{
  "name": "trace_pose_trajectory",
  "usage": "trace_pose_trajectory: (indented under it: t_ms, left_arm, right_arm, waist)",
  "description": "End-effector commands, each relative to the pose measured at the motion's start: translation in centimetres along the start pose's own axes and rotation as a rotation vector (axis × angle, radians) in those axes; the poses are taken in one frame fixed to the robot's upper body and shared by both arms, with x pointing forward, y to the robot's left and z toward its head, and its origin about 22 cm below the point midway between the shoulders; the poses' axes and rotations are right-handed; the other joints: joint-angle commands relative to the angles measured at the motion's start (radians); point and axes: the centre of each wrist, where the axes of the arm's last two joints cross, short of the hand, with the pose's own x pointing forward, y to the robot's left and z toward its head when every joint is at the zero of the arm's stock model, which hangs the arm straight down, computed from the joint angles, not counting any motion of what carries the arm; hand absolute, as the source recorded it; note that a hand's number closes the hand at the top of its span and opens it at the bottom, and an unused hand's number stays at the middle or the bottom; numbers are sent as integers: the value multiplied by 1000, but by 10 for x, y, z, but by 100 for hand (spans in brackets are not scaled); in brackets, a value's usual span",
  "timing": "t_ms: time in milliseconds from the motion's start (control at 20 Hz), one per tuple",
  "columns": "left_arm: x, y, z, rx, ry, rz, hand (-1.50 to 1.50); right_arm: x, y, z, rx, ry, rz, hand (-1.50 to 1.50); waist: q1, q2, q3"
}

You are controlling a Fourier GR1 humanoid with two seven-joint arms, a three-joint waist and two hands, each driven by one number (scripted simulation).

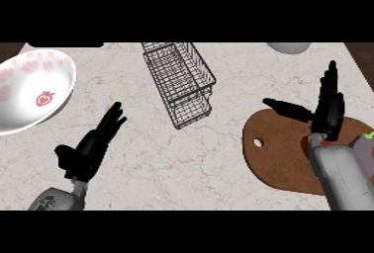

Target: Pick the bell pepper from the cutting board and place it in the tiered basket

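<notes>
Bowl: white with pink strawberries, far left of the wire basket.
Left hand: fingers straight and spread, holding nothing, left of basket.
Tiered basket: on the counter.
Cutting board: right of basket.
Right hand: fingers straight, over the board.
Bell pepper: red sliver on the board, mostly hidden by the right forearm.

We see a white bowl with pink strawberry marks up and to the left of the left hand, on the pale marbled worktop. A pale rounded object, cut by the frame, sits beyond the right hand.
</notes>
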Motion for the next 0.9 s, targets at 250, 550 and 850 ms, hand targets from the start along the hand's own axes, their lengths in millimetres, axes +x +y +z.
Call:
trace_pose_trajectory:
  t_ms: [250, 550, 850]
  left_arm:
    - [-17, -2, 6, 7, 20, 3, 0]
    - [-14, -3, 0, -4, -3, -9, 0]
    - [-19, -9, 0, 0, -1, 9, 0]
  right_arm:
    - [41, -44, -36, 39, 108, 615, -150]
    - [59, -34, -32, 260, 337, 1049, -150]
    - [144, -8, -21, 400, 460, 1195, -150]
  waist:
    - [-23, -19, -12]
    - [-15, -22, -14]
    - [-17, -21, -4]
